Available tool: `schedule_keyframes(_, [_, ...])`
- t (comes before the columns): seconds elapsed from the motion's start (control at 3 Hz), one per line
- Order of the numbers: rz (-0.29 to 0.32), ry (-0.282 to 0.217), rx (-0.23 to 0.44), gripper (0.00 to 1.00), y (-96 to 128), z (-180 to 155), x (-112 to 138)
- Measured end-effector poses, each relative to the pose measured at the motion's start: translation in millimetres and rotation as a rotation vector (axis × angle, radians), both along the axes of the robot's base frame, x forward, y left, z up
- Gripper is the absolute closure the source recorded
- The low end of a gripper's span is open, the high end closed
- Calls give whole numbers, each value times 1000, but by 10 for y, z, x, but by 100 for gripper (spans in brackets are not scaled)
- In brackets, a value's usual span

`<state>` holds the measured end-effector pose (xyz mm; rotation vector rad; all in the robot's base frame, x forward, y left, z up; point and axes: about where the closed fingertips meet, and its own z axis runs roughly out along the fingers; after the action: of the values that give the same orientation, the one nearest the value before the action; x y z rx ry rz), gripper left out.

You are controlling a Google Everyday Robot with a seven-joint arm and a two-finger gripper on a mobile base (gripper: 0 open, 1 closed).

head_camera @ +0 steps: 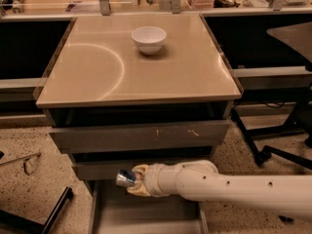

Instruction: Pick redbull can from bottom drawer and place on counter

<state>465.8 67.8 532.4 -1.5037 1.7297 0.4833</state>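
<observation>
The redbull can [125,178] is a small shiny silver-and-blue can held in my gripper [135,180], which is shut on it. The gripper hangs above the open bottom drawer [146,216], just in front of the middle drawer front. My white arm reaches in from the lower right. The can points left, lying roughly sideways in the grip. The counter [185,67] is a glossy tan top above the drawers, well above the can.
A white bowl [148,39] stands at the back middle of the counter. Two scratched grey drawer fronts [141,135] sit above the bottom drawer. A chair base [273,147] stands on the speckled floor at right; dark bars lie at lower left.
</observation>
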Motion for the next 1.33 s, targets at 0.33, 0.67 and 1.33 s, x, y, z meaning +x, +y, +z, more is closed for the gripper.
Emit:
schedule_keyframes(0.33, [-47,-115,-48,100,-108,815,382])
schedule_keyframes(0.67, [-50,-152,-63,100,-124,1002,440])
schedule_keyframes(1.33, [-71,-187,-79,100,-205,1219,508])
